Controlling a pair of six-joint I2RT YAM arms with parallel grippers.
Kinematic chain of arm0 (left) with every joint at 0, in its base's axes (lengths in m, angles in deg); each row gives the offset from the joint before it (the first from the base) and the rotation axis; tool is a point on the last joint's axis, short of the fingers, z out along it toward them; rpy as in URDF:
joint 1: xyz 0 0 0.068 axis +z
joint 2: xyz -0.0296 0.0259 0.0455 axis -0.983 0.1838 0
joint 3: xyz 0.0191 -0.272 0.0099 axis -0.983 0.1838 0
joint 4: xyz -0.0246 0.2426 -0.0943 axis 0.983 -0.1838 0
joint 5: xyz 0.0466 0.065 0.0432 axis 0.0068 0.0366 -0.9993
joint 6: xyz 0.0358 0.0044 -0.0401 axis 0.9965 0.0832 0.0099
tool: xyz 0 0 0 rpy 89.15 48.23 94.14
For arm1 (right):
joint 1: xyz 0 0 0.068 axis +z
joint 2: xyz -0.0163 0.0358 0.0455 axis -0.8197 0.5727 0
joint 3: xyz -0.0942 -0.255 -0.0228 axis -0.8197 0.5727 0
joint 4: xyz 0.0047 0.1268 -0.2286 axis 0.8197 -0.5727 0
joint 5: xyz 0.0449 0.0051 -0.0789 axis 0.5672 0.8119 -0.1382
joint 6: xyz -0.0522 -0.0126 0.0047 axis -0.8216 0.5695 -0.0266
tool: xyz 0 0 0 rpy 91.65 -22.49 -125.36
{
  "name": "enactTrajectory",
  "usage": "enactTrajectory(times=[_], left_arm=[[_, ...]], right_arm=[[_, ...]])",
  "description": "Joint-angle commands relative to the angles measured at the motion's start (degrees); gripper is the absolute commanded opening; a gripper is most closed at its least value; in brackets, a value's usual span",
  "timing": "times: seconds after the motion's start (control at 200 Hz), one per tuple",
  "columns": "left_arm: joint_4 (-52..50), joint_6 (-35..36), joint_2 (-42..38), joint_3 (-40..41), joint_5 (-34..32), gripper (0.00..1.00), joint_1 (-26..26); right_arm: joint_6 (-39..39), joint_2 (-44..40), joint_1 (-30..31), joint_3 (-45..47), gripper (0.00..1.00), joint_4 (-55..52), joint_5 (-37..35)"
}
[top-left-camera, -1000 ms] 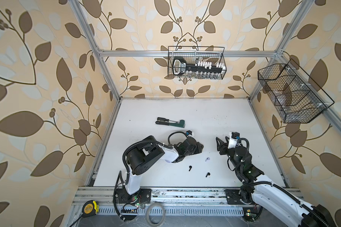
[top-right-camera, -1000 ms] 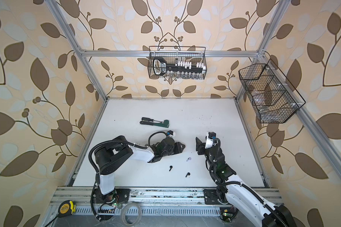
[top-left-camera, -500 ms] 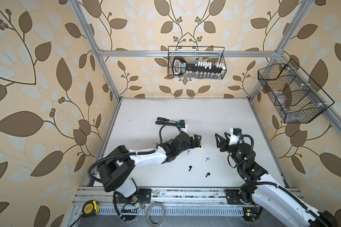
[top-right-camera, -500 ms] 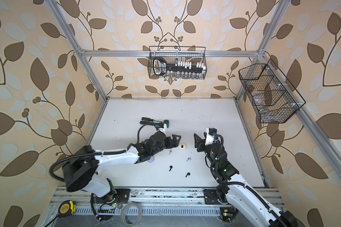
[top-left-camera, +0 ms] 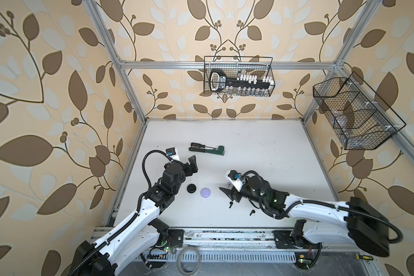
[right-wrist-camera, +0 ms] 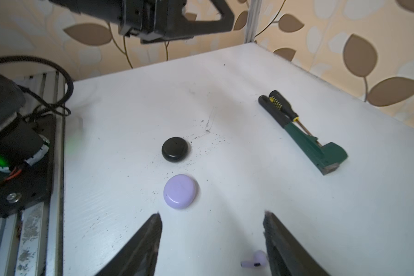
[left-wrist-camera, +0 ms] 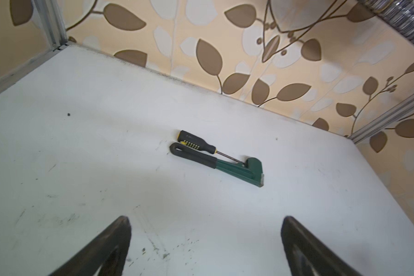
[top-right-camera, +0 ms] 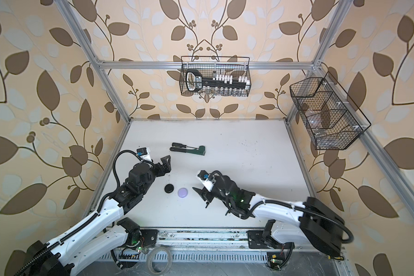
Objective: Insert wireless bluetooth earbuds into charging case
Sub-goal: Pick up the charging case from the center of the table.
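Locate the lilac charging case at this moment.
In both top views the lilac case lies just right of the black case and left of the right gripper, touching neither; the green wrench lies farther back.

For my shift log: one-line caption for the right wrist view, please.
Open right tool faces closed lilac case and black case; a lilac earbud lies just beside it.

Black earbuds (top-left-camera: 230,204) lie loose near closed lilac case (top-left-camera: 205,192).
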Motion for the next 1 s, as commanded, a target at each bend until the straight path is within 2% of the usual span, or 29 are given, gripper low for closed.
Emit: enactTrajectory(times=[0.0, 0.19, 0.415, 0.75, 0.995], left_arm=[[0.3, 1.9, -2.0, 0.3, 0.9, 0.99, 2.2], [0.1, -2.5, 0.7, 0.0, 4.9, 0.99, 7.9], [1.8, -6.9, 3.6, 0.7, 16.4, 0.99, 18.6], [2.4, -6.4, 0.9, 1.9, 17.3, 0.99, 19.1], [2.6, -6.5, 0.8, 2.0, 17.3, 0.99, 19.1]], right_arm=[[-4.8, 9.4, 1.4, -7.6, 0.70, -2.3, 2.8], [-6.2, 21.6, 1.9, -17.8, 0.73, -11.2, 5.4], [-7.7, 28.2, 1.9, -22.3, 0.74, -15.1, 9.6], [-9.0, 35.2, 1.3, -27.5, 0.75, -18.9, 8.3], [-9.2, 34.8, 1.4, -26.4, 0.70, -19.0, 9.6]])
